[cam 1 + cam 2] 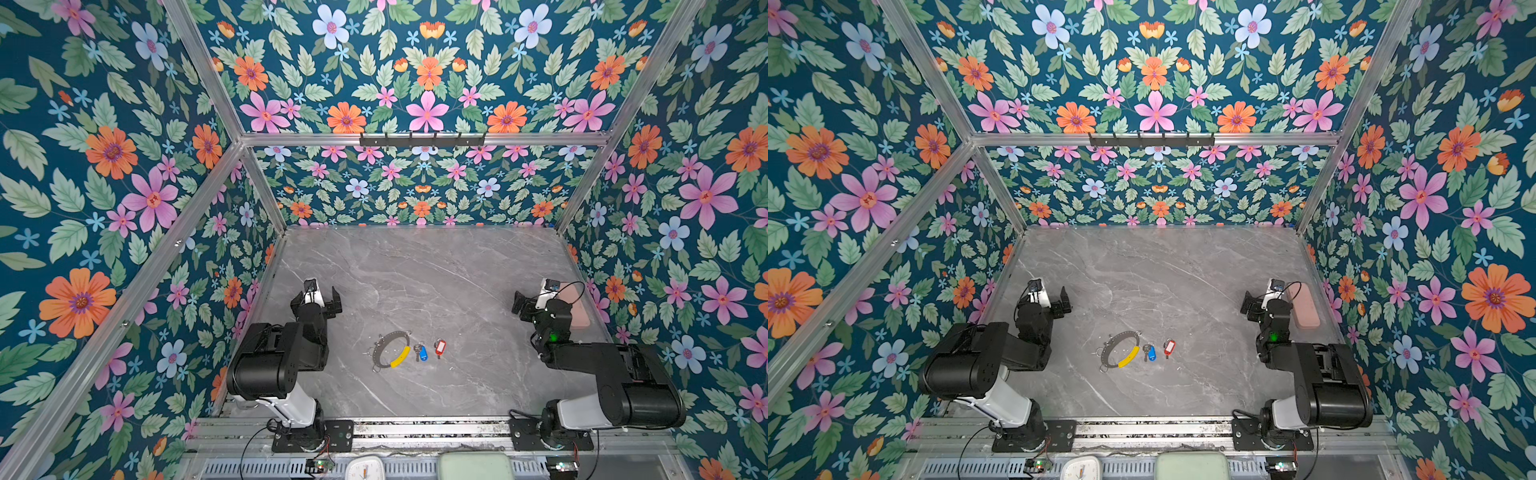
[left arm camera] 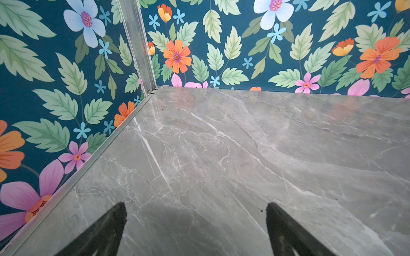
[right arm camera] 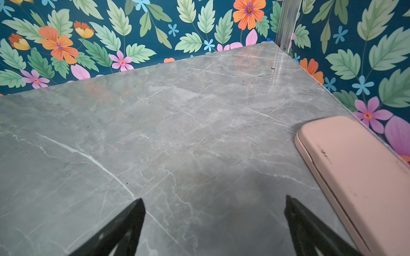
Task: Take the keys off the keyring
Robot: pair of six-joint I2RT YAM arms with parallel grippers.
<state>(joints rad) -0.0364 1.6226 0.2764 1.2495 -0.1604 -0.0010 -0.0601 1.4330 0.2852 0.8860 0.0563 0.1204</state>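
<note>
- Both claws are spread wide and hold nothing: the left claw (image 2: pixel 196 207) and the right claw (image 3: pixel 214 199) each show 2 black fingertips well apart over bare grey marble desk (image 1: pixel 436 270).
- The keyring (image 1: pixel 383 338) lies flat on the desk between the 2 arms, towards the near edge. Its yellow section (image 1: pixel 400 357) is on the side facing the keys.
- The blue-tag key (image 1: pixel 422 354) sits just beside that yellow section. At this size you cannot tell whether it touches or is linked to the hoop.
- The red-tag key (image 1: pixel 440 347) lies further right, with bare desk between it and the hoop, so it looks free.
- Key relation: both claws point at the back wall, and the ring and keys lie behind them, nearer the arm bases. Neither wrist view shows them, so you must pull back and turn inward first.
- The left claw is nearer the hoop, and the right claw is nearer the red-tag key. The blue-tag key lies about midway.
- Both tags lie with their long axis roughly from near edge to back wall.
- The pink case (image 3: pixel 355 168) lies just beside the right claw along the right wall, so swing inward, away from it.
- Judgement: the task looks nearly done, so check the blue-tag key first.
</note>
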